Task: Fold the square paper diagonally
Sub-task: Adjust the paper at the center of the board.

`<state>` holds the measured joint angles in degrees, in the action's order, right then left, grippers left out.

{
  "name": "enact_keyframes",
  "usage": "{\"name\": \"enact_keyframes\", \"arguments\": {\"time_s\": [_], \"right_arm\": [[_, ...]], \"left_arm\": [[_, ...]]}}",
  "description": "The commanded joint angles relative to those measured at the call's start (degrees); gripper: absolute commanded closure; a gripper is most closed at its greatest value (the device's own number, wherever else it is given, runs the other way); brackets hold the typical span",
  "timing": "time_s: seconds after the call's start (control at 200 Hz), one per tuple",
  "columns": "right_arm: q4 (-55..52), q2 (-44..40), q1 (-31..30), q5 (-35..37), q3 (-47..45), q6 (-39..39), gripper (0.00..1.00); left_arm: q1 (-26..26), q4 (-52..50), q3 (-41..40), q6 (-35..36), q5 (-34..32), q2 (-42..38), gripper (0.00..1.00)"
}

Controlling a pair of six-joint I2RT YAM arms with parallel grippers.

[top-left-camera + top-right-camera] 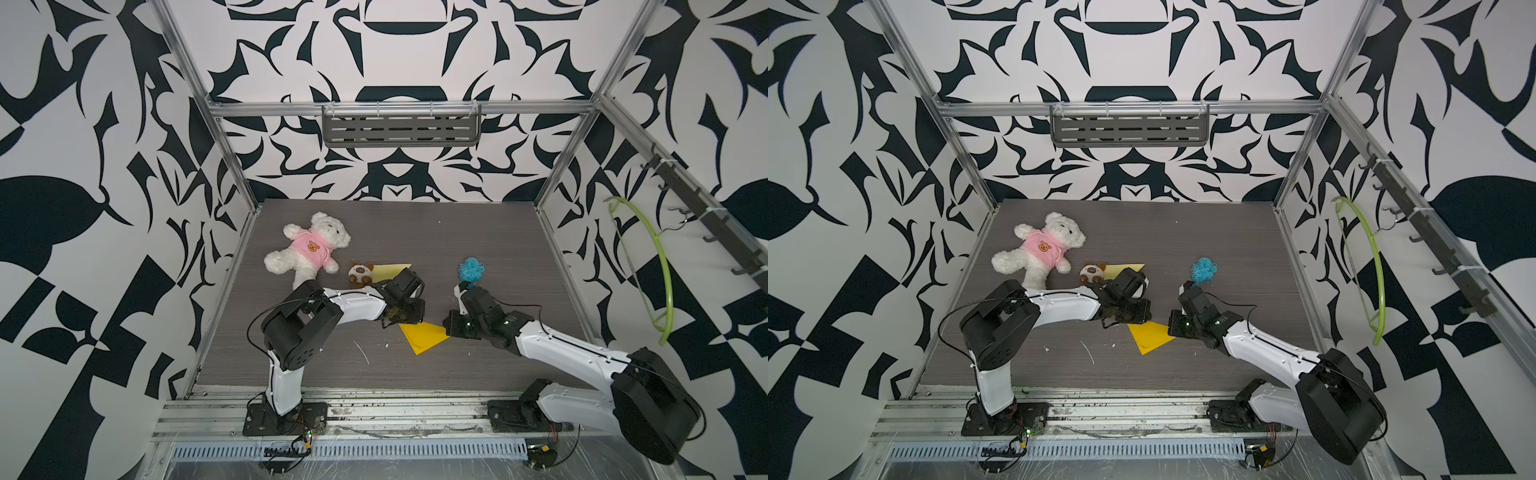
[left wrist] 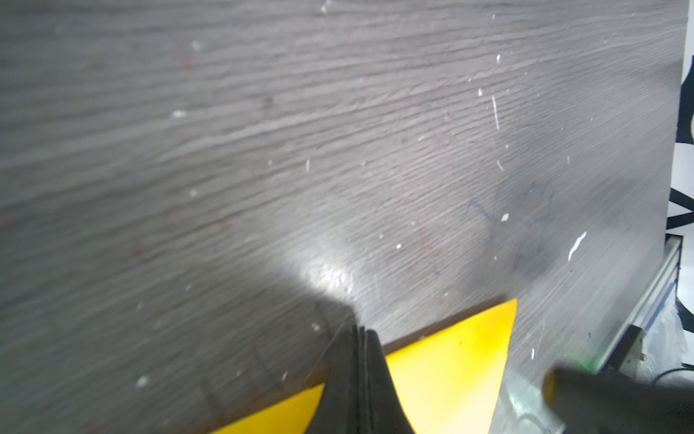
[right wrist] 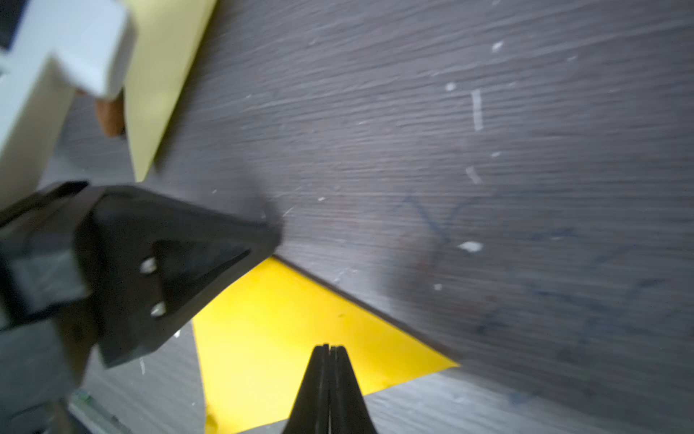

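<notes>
White and pink, a teddy bear is laid at the left of the grey wood-grain surface, with a small plush beside it and a pale yellow sheet touching that plush.

Next comes the left end effector. Its jaws are closed with nothing seen between them, and its tips are set down partway along the long back edge of the yellow paper.

The paper lies flat near the front middle of the surface, between the 2 arms. Only a triangle is shown, so the diagonal fold is judged to be made and the crease to be under pressure.

The right end effector is likewise closed and empty, poised over the opposite side of the triangle.

To finish the step well, the paper should be kept pinned by the left tips while the folded edge is stroked flat. Light, downward pressure is advised – a sideways drag could slide the layers apart.

Further right, a blue yarn ball and a green hanger are left untouched.

Only 1 container is present – a grey slotted shelf on the back rail, with nothing seen in it.
</notes>
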<state>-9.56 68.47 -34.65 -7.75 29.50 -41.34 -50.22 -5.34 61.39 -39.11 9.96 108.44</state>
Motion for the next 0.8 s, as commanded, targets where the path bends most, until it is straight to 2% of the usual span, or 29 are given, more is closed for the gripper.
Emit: {"name": "enact_keyframes", "arguments": {"time_s": [0.0, 0.26, 0.405, 0.575, 0.66, 0.725, 0.795], "right_arm": [[-0.68, 1.83, 1.11, -3.82, 0.44, 3.89, 0.93], [0.21, 4.54, 1.24, -4.45, -0.33, 4.43, 0.94], [-0.70, 4.99, 1.23, -2.82, -1.19, 4.60, 0.95], [-0.90, 4.63, 0.93, -2.80, -1.80, 4.00, 0.95], [-1.24, 3.45, 0.17, -2.49, -2.22, 3.48, 0.95], [-2.49, 2.24, -0.35, -2.30, -2.08, 3.00, 0.95], [-3.88, -0.38, -0.83, -2.16, -1.81, 2.55, 0.94]], "left_arm": [[0.07, -0.57, -0.83, -0.79, -0.05, -1.09, 1.00], [-0.05, -1.42, -0.62, -2.70, -0.46, -7.17, 0.99], [-0.71, -0.78, -4.85, -5.51, -0.76, -10.06, 0.90], [-2.31, -0.28, -10.25, -8.99, -2.64, -12.05, 0.89], [-2.45, 1.05, -13.72, -10.59, -4.24, -15.57, 0.87], [-2.44, 1.54, -15.66, -11.00, -6.02, -19.52, 0.84], [-2.43, -0.96, -15.54, -10.06, -8.79, -24.60, 0.74]]}}
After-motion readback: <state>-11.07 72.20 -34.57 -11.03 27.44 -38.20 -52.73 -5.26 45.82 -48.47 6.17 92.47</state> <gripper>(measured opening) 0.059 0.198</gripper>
